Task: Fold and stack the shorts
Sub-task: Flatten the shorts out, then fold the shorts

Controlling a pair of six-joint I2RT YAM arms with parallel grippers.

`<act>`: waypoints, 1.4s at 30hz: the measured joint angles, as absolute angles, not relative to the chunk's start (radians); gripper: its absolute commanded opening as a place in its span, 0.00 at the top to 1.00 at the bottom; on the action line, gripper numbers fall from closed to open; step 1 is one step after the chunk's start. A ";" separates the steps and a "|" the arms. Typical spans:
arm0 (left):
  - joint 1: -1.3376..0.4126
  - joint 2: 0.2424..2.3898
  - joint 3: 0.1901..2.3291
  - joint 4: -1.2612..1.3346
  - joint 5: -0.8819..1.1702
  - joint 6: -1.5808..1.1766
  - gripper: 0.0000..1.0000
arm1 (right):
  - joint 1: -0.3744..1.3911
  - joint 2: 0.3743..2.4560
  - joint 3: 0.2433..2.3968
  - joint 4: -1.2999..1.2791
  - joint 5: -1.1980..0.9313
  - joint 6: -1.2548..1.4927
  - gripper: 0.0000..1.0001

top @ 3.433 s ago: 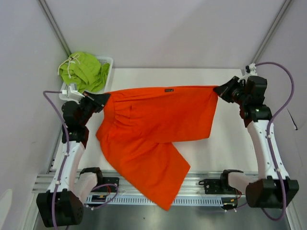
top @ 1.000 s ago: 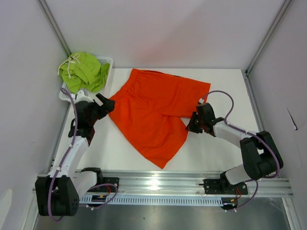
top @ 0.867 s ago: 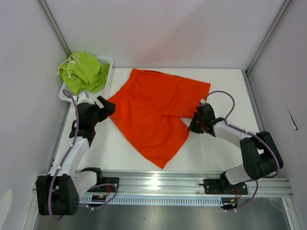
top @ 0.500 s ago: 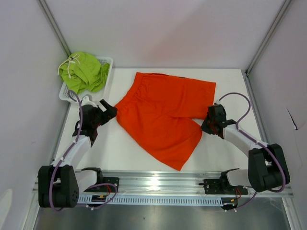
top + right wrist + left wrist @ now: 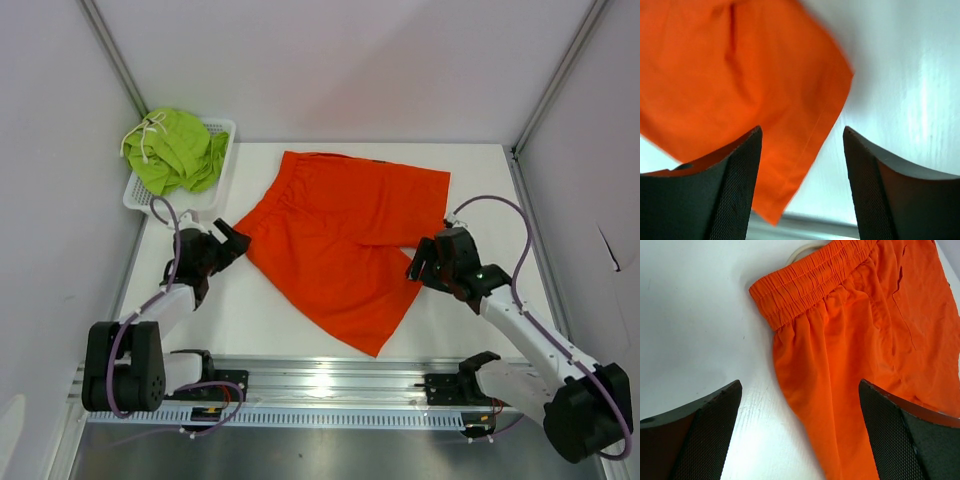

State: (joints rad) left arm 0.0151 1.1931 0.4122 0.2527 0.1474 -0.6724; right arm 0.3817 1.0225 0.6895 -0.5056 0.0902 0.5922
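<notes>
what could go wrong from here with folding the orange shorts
1. The orange shorts lie skewed, with one leg tip near the front edge of the table; a fold may come out crooked or drag the leg off.
2. The left pincer and right pincer stand open, off the flat fabric; a regrasp may miss or pinch one layer only.

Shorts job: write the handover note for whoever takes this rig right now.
The left gripper is open and empty, beside the waistband of the orange shorts.
The right gripper is open and empty, over their leg hem.
The orange shorts lie spread out, unfolded, on the table; the green shorts sit bunched in the basket, far left.
Done: one pair laid out. Left: fold both, then stack.
</notes>
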 measured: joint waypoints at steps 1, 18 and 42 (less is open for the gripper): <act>0.015 1.203 0.412 0.259 0.149 -0.677 0.01 | 0.410 1.007 0.690 -0.524 0.094 0.589 0.32; 0.015 1.428 0.538 0.269 0.115 -0.805 0.27 | 0.997 1.033 0.649 -0.571 0.281 0.599 0.41; 0.015 1.626 0.677 0.302 0.115 -0.864 1.00 | 1.375 1.336 0.736 -0.550 0.408 0.529 0.32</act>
